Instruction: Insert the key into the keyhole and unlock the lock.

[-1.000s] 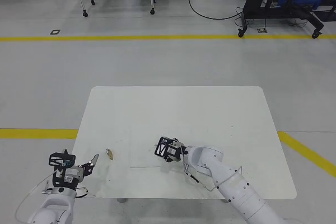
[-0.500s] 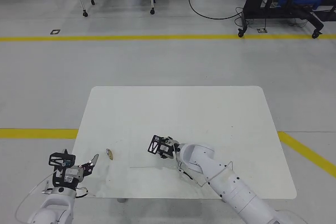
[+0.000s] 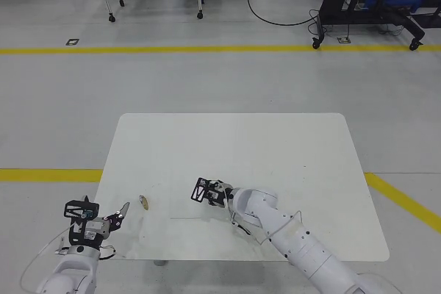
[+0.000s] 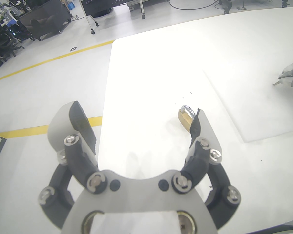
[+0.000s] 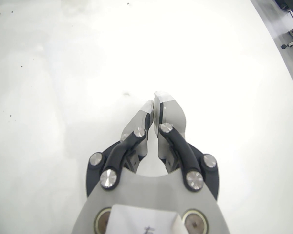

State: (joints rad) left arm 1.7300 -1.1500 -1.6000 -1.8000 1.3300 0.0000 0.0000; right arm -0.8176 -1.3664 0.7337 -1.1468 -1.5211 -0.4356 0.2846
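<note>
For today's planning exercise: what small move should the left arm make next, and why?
Probably ease the open left gripper forward to straddle the padlock: it lies loose on the table just ahead, with nothing holding it steady.

- A white desk (image 3: 279,140) with rounded corners stands on a pale grey, glossy floor (image 3: 51,110).
- A yellow line (image 3: 169,50) crosses the floor beyond the desk; a second yellow line (image 3: 37,175) passes beneath it.
- A dark wheeled cart (image 3: 367,15) and a looping black cable (image 3: 279,24) sit at the far edge.
- Black office chairs (image 4: 1,37) stand farther off.
</note>
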